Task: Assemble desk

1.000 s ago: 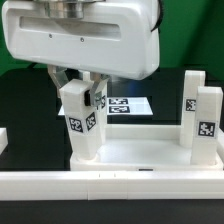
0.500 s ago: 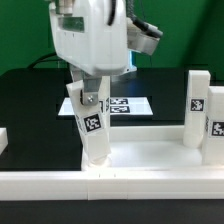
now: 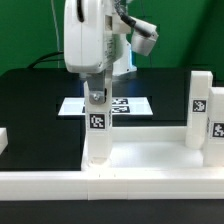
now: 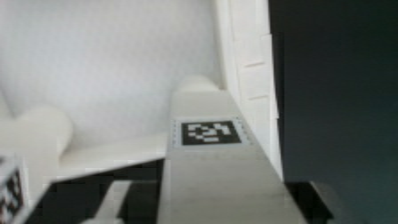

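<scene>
The end effector (image 3: 97,95) is clamped on the top of a white square leg (image 3: 98,135), which stands upright on the desk slab (image 3: 140,155) near a front corner, apparently in its socket, though the seating is hidden. If it sits cocked, twisting could jam or tip it.

hidden: hand (image 3: 96,97) fingertips behind leg (image 3: 98,135) | cut off: slab (image 3: 150,158) right edge

The exterior view looks level and close across the slab (image 3: 140,150); the wrist view looks down along the tagged leg (image 4: 222,150), which both share.
</scene>
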`<state>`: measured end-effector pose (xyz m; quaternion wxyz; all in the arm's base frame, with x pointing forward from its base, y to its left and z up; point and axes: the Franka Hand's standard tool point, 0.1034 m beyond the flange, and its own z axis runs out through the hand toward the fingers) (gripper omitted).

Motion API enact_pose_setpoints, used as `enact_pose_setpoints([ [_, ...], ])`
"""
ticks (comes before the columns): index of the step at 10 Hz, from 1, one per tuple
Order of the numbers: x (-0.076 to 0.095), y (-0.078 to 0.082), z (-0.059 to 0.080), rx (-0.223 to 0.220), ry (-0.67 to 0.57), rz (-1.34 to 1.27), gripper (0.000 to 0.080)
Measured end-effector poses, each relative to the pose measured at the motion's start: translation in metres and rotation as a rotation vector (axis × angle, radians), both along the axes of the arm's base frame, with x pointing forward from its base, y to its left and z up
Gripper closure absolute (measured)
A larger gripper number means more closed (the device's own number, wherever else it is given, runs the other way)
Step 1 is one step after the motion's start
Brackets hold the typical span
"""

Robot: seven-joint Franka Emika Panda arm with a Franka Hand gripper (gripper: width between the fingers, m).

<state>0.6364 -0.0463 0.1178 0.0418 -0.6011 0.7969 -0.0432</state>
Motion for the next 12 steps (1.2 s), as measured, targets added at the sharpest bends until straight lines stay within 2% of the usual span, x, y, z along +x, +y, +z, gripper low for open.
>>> enact_pose_setpoints([
  [2,0.0,0.0006,0.0,0.0,-0.001,0.0,0.0506],
  [3,0.0,0.0007,-0.0001,-0.003,0.0,0.026,0.048],
  [4,-0.0001,-0.0011,0.0006,-0.013,0.004,0.106,0.048],
  [5,0.0,-0.0059,0.0042,-0.024,0.016,0.209,0.0302],
  [6,0.0004,-0.0072,0.0064,-0.066,0.047,0.375,0.0302],
  [7,0.0018,-0.0053,0.0068,-0.093,0.058,0.497,0.0183],
  [10,0.0012,-0.0074,0.0062,-0.113,0.067,0.694,0.0151],
  [12,0.0033,-0.0037,0.0078,-0.161,0.092,1.01,0.0151],
])
